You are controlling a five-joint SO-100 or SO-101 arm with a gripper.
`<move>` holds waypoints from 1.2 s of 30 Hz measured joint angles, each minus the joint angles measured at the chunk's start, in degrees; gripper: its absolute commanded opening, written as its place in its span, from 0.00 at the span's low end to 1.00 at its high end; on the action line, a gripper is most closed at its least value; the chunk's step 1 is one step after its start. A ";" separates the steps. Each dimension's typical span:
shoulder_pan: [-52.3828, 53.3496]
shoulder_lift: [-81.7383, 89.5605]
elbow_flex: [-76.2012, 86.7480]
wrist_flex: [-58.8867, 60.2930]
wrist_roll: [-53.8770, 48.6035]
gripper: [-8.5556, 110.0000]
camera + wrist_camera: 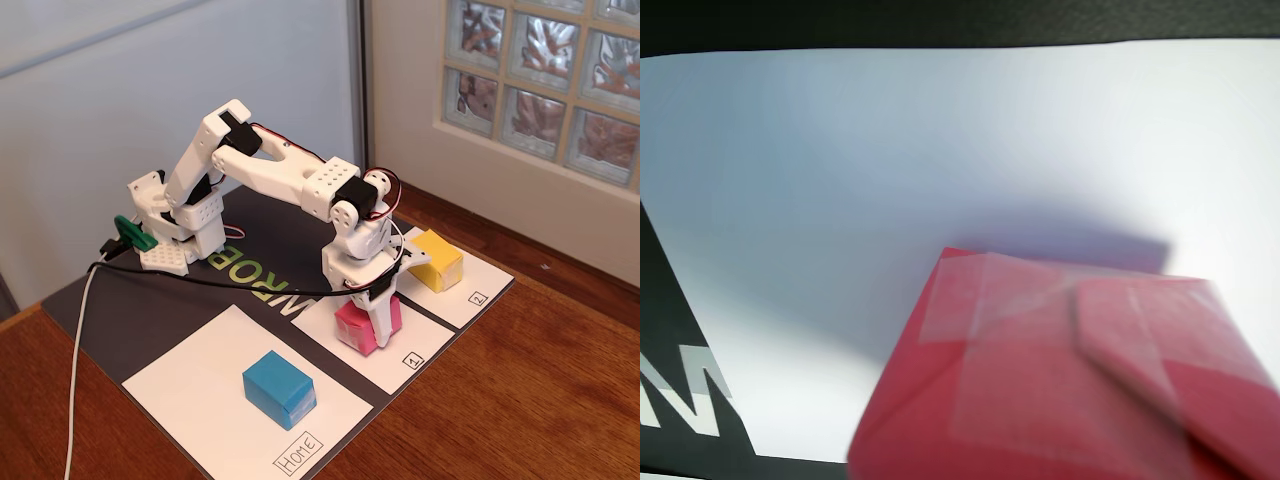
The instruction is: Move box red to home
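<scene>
Box red (361, 328): one, pinkish-red paper-wrapped cuboid, resting on the white sheet marked 1 (412, 345), in the fixed view right of home (190, 385). Its taped fold faces up in the wrist view (1070, 390); faces look near-equal, so long axis cannot be told. Other boxes: one blue (279, 389) on home, one yellow (436, 260) on the sheet marked 2 (470, 290). White sheets: three, side by side on a dark mat (140, 310). Gripper (378, 318): one, white, lowered against the red box's top and side; whether its fingers grasp the box cannot be told. Bare paper surrounds the blue box; wooden tabletop (540, 390) lies open beyond the sheets.
</scene>
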 measured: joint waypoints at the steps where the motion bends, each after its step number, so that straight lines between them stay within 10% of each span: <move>1: 0.00 0.00 -0.35 0.26 0.00 0.07; 36: -1.14 15.29 -5.63 11.69 1.05 0.07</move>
